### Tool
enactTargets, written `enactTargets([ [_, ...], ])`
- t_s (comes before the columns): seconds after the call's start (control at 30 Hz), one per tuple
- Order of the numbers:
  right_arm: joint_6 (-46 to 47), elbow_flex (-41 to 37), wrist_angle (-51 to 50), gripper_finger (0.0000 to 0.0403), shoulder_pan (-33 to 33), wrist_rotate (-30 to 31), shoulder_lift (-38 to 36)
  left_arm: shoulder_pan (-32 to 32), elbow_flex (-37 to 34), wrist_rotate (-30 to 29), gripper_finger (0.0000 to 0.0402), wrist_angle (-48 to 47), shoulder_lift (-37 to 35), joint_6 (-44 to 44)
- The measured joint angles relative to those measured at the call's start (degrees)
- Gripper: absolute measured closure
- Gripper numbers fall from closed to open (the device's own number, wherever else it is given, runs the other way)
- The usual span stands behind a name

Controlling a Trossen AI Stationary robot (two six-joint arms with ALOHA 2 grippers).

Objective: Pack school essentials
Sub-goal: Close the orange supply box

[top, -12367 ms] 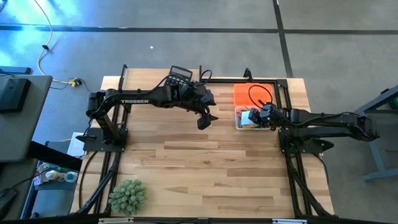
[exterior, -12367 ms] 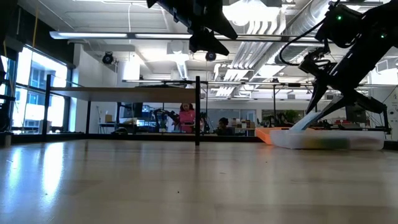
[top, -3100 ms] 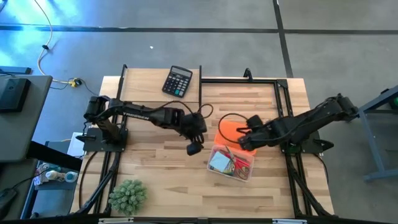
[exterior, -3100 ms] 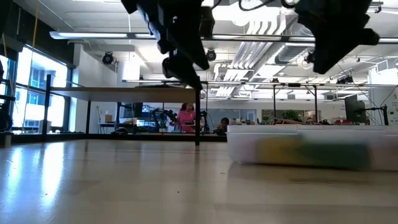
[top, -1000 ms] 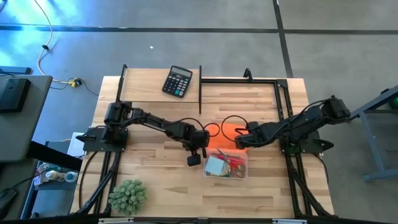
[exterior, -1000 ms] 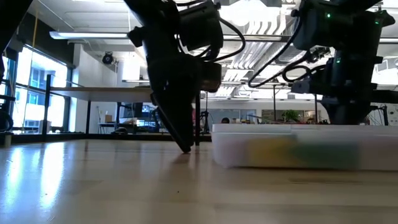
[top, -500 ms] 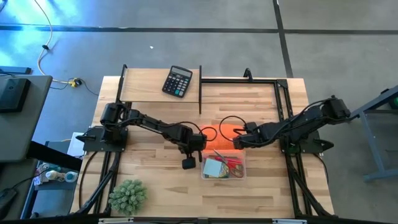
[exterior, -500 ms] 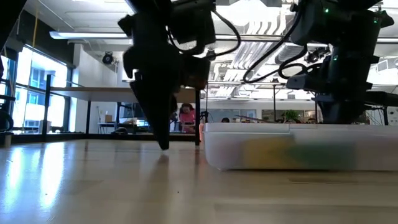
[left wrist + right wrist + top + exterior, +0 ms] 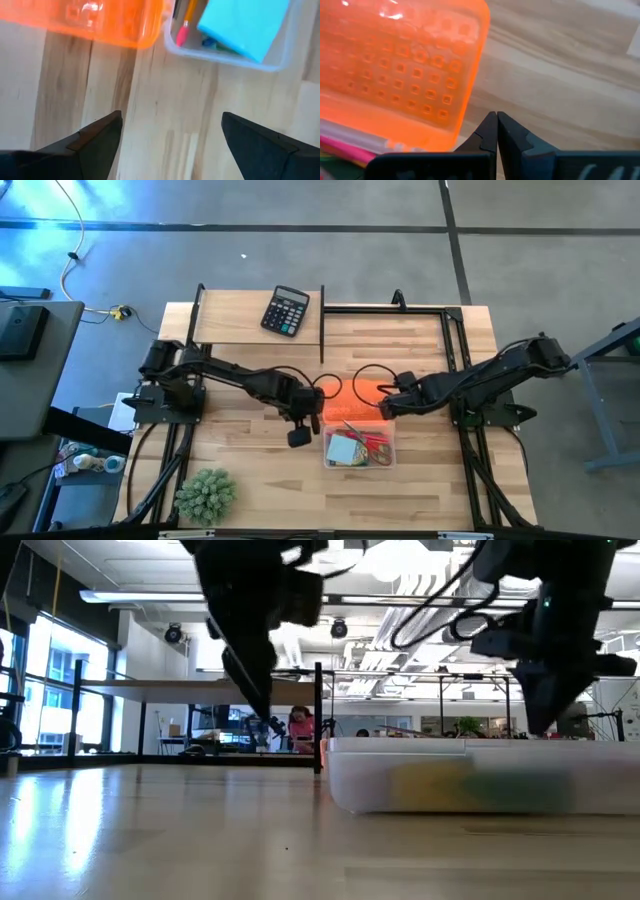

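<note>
Both pincers empty: my left gripper (image 9: pixel 299 437) hangs spread beside the clear box (image 9: pixel 388 460) holding the note pad (image 9: pixel 347 446) and scissors (image 9: pixel 374 442), my right gripper (image 9: pixel 386 409) pinched closed by the orange lid (image 9: pixel 350 398); judged next, lid on.

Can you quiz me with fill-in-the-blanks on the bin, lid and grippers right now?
1. The translucent orange plastic lid lies ____ the clear plastic bin, not on it.
2. The left gripper hangs with its fingers ____.
3. The right gripper has its fingers ____.
4. The pale blue note pad sits ____ the bin.

Missing words: beside; open; shut; inside
</note>
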Motion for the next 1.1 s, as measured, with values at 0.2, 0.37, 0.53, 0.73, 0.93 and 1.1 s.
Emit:
enactTargets([
  [0.2, -4.0, 4.8, -5.5, 0.0403, 0.0, 2.9, -0.7, 0.4, 0.1, -0.6, 0.0074, 1.0, -4.5, -2.2],
  [0.37, -7.5, 8.5, -9.1, 0.0403, -0.1, 6.2, -2.0, 0.5, 0.1, -1.7, 0.0074, 1.0, -7.9, -3.1],
  [0.53, -12.4, 11.6, -11.1, 0.0403, -1.7, 8.9, -3.9, 0.5, 0.0, -1.8, 0.0074, 0.3, -11.5, -3.9],
  [0.73, -18.3, 14.7, -12.4, 0.0403, -5.1, 11.0, -5.1, -0.5, 0.1, -4.3, 0.0074, 2.4, -14.2, -6.1],
  [0.93, -22.5, 16.1, -13.6, 0.0403, -9.8, 11.1, -5.9, -2.7, 0.0, -4.7, 0.0074, 3.4, -14.1, -6.0],
  [1.1, -23.6, 16.2, -14.1, 0.0403, -14.2, 9.4, -6.9, -4.1, 0.0, -4.9, 0.0074, 6.3, -13.5, -5.7],
])
